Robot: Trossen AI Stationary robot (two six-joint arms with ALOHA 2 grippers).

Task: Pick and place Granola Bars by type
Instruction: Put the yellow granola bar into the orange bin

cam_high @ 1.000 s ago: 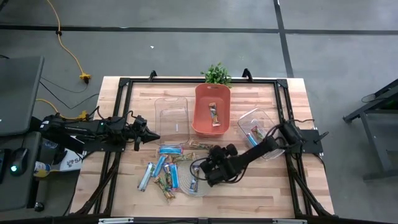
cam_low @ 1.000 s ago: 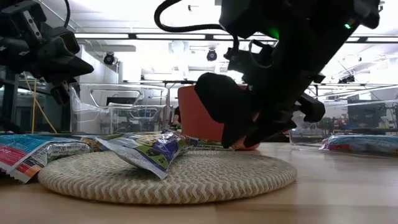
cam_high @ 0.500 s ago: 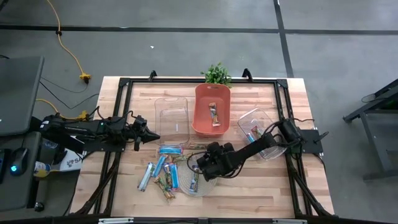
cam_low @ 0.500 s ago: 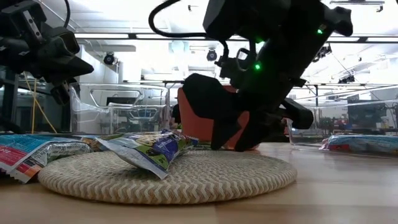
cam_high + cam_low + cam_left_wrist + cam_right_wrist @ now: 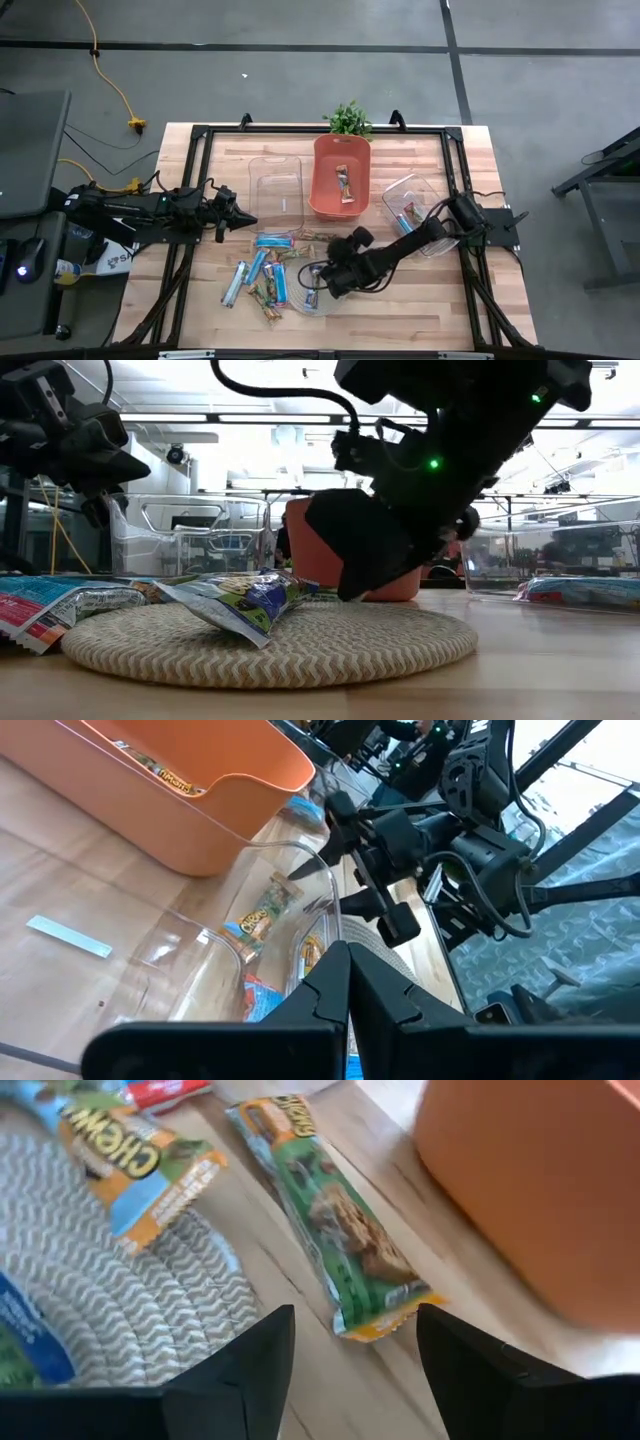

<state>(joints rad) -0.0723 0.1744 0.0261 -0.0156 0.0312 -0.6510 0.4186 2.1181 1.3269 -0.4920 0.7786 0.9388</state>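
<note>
High view, worktop: wooden worktop (image 5: pixel 420 305) carrying three bins along its far half: a clear bin (image 5: pixel 276 187), an orange bin (image 5: pixel 338 176) and a second clear bin (image 5: pixel 410 205) toward the right edge.
High view, Granola Bars: most Granola Bars (image 5: pixel 262 272) lie scattered in the middle of the near half, some on the round woven mat (image 5: pixel 322 305); a few already lie inside the orange bin and the right clear bin.
High view, right pincer: right pincer (image 5: pixel 322 278) reaches from the right edge to the middle of the worktop, low over the far rim of the mat.
High view, left pincer: left pincer (image 5: pixel 245 220) waits near the left edge, beside the first clear bin.
Low view, mat: blue-wrapped bar (image 5: pixel 240 600) rests tilted on the mat, more bars off its edge.
Low view, right pincer: dark fingers hang just above the mat's far side, in front of the orange bin.
Left wrist view, left pincer: its fingers (image 5: pixel 340 990) are pressed together, gripping nothing; the clear bin wall and the orange bin show beyond.
Right wrist view, right pincer: jaws half open, empty, hovering above a green-brown bar (image 5: pixel 336 1220) lying on bare wood between the mat and the orange bin.
Right wrist view, neighbours: an orange-yellow bar (image 5: pixel 140 1165) lies partly on the mat, just beside the green-brown bar.
</note>
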